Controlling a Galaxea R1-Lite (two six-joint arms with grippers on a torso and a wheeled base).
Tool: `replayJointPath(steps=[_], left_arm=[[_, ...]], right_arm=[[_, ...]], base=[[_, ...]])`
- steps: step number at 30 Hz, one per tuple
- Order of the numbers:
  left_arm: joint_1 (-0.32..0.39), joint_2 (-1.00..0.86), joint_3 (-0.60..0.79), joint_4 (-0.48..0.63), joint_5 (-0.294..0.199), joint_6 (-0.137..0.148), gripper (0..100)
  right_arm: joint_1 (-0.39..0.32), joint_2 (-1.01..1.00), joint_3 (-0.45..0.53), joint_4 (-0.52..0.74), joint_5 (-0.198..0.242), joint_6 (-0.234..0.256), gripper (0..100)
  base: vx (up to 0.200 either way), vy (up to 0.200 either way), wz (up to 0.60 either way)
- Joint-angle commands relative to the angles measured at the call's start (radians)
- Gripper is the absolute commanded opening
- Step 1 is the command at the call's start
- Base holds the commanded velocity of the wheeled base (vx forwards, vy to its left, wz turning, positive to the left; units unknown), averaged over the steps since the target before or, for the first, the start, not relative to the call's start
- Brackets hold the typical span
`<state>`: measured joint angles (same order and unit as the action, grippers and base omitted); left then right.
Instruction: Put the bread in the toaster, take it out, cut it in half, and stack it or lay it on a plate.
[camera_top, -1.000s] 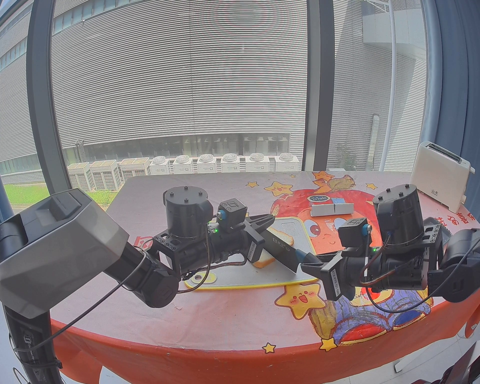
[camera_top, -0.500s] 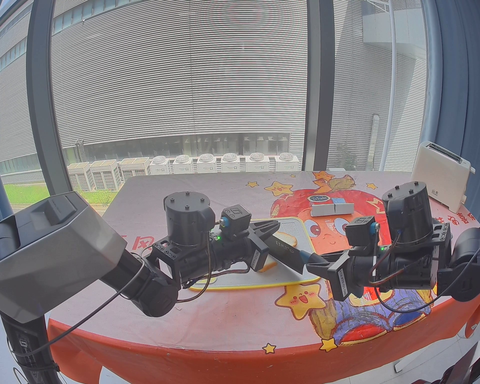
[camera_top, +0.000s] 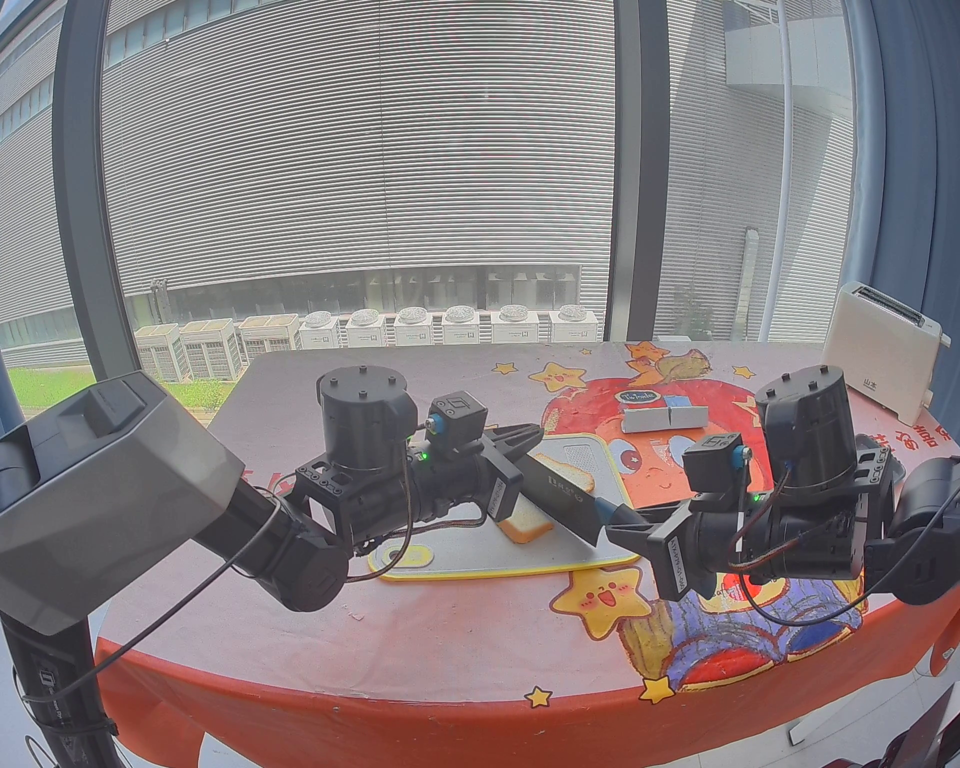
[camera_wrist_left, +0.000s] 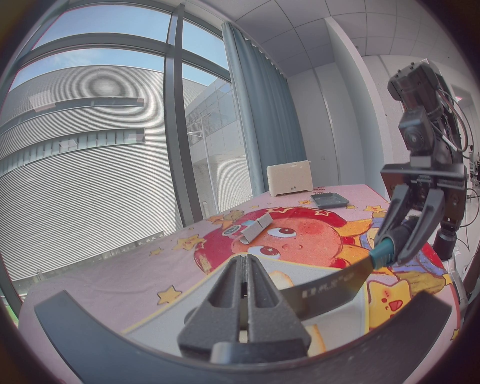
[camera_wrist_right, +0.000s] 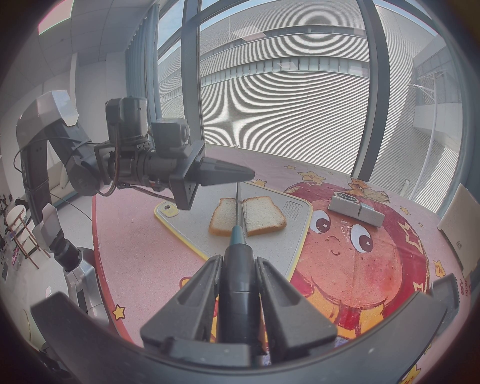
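A slice of bread lies on the white cutting board (camera_top: 470, 552), split into two halves (camera_wrist_right: 225, 216) (camera_wrist_right: 263, 215). The knife's dark blade (camera_top: 560, 490) stands edge-down in the gap between them. My right gripper (camera_top: 640, 530) is shut on the knife handle (camera_wrist_right: 239, 260) at the board's near right side. My left gripper (camera_top: 520, 442) presses on the back of the blade near its tip, fingers (camera_wrist_left: 246, 280) shut on nothing. In the left wrist view the blade (camera_wrist_left: 325, 292) crosses the bread (camera_wrist_left: 282, 280) beneath those fingers.
A white toaster (camera_top: 885, 365) stands at the table's far right corner, with a dark grey plate (camera_wrist_left: 330, 200) in front of it. A grey knife holder (camera_top: 662, 416) sits behind the board. The table's front edge runs close below both arms.
My left gripper dipped toward the bread, then lifted and drew back left, uncovering the near half. The right arm drifted right, then back left, still holding the knife.
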<state>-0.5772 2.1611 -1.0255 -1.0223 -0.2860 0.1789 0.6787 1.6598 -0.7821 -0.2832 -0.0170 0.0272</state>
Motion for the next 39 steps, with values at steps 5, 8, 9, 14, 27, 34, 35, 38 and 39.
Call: replayJointPath(steps=[5, 8, 9, 14, 27, 34, 35, 38, 39], left_arm=[[0.007, -0.009, -0.005, -0.010, 0.001, -0.003, 0], [0.002, -0.009, 0.009, -0.016, 0.001, 0.001, 0], [-0.012, -0.009, 0.021, -0.018, 0.001, 0.002, 0], [-0.026, -0.056, 0.038, -0.013, 0.001, 0.002, 0], [-0.010, -0.234, 0.102, -0.007, 0.002, -0.004, 0], [0.023, -0.328, 0.177, -0.016, 0.028, -0.003, 0], [0.027, -0.333, 0.185, -0.019, 0.028, -0.001, 0], [0.039, -0.348, 0.232, -0.047, 0.030, 0.001, 0], [0.051, -0.360, 0.259, -0.065, 0.030, 0.001, 0]], right_arm=[[0.002, -0.002, 0.012, 0.004, -0.001, 0.000, 0], [0.004, -0.014, 0.020, 0.002, -0.001, 0.000, 0], [0.004, -0.037, 0.027, 0.002, -0.001, 0.002, 0], [0.001, -0.083, 0.043, -0.001, 0.002, 0.007, 0], [-0.001, -0.117, 0.046, -0.001, -0.001, 0.019, 0], [-0.002, -0.187, 0.064, -0.001, -0.001, 0.049, 0], [-0.002, -0.198, 0.069, 0.001, -0.001, 0.049, 0], [-0.002, -0.215, 0.093, 0.001, -0.001, 0.051, 0], [-0.002, -0.215, 0.100, 0.001, -0.001, 0.051, 0]], base=[[0.000, 0.000, 0.00], [0.000, 0.000, 0.00], [0.000, 0.000, 0.00], [0.000, 0.000, 0.00], [0.000, 0.000, 0.00], [0.000, 0.000, 0.00], [0.000, 0.000, 0.00], [0.000, 0.000, 0.00], [0.000, 0.000, 0.00]])
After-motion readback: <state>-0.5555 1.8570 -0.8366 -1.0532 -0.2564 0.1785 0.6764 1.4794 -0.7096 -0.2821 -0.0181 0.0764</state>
